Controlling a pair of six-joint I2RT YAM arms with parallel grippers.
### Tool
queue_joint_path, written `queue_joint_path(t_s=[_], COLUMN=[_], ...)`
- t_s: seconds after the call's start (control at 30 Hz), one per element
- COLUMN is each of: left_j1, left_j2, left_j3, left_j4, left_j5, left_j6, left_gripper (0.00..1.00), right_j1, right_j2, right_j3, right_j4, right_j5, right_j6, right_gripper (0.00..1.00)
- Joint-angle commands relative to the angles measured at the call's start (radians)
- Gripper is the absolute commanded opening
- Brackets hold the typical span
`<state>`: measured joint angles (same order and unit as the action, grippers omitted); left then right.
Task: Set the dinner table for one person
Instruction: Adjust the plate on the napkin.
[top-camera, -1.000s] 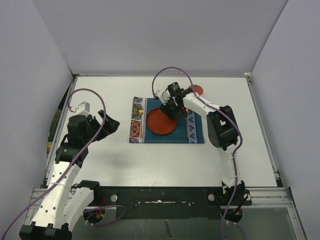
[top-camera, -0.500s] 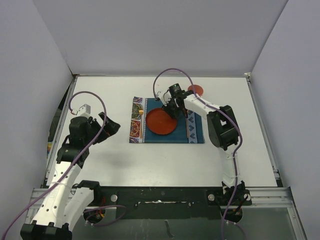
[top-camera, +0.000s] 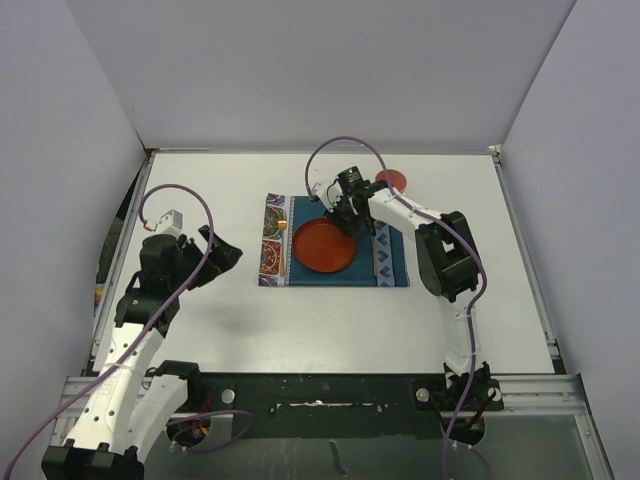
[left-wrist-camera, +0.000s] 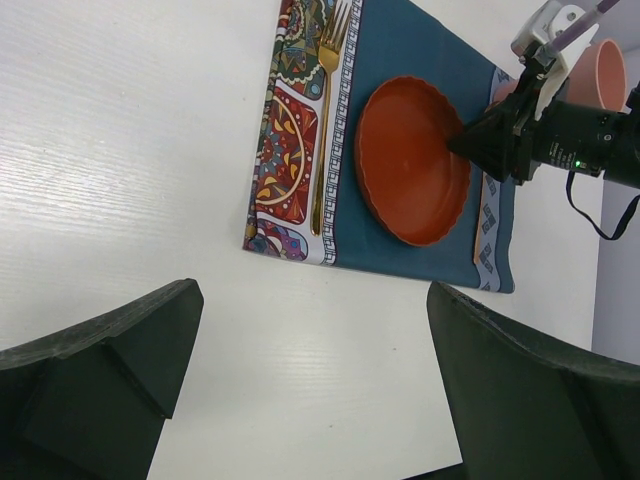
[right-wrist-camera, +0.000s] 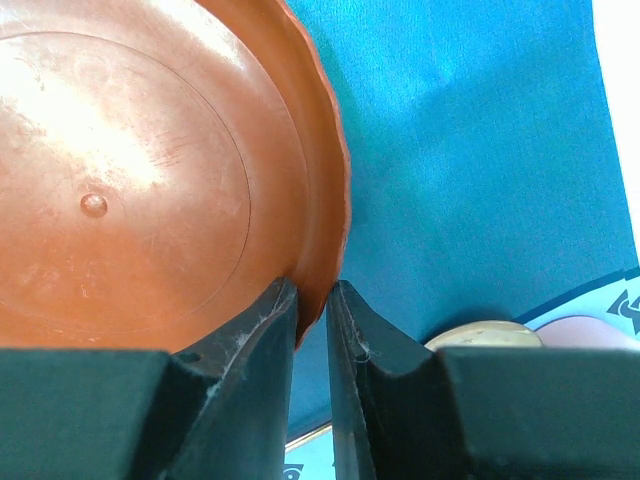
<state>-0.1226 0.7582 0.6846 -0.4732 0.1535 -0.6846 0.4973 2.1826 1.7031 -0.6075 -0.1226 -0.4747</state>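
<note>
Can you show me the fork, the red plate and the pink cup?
fork (left-wrist-camera: 322, 130): left wrist view, middle of its gold handle.
red plate (left-wrist-camera: 410, 160): left wrist view, its flat middle.
pink cup (left-wrist-camera: 603, 72): left wrist view, its visible pink side.

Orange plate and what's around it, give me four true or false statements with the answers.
The orange plate lies on the teal placemat. True.
The gold fork lies on the plate. False: it lies on the placemat's patterned end, beside the plate.
The right gripper pinches the plate's rim. True.
The left gripper holds the fork. False: it is open and empty above the dinner table.
</note>
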Motion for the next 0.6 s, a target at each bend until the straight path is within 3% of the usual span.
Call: queue_joint_path(t_s=[0.0,0.57], left_j1=[0.005,0.005], left_j2=[-0.023,-0.039], left_j3=[-0.001,-0.026], left_j4=[0.056,0.062], left_j5=[0.013,0.023], left_j6=[-0.006,-0.020], left_gripper=[0.98,0.98], right_j1=[0.002,-0.001], right_j2=[-0.082,-0.091], right_j3=[0.012,0.025], right_j4=[0.004,0.004], right_j5=[0.021,0.049], right_j6=[-0.022,-0.054], right_gripper=[0.19,0.19])
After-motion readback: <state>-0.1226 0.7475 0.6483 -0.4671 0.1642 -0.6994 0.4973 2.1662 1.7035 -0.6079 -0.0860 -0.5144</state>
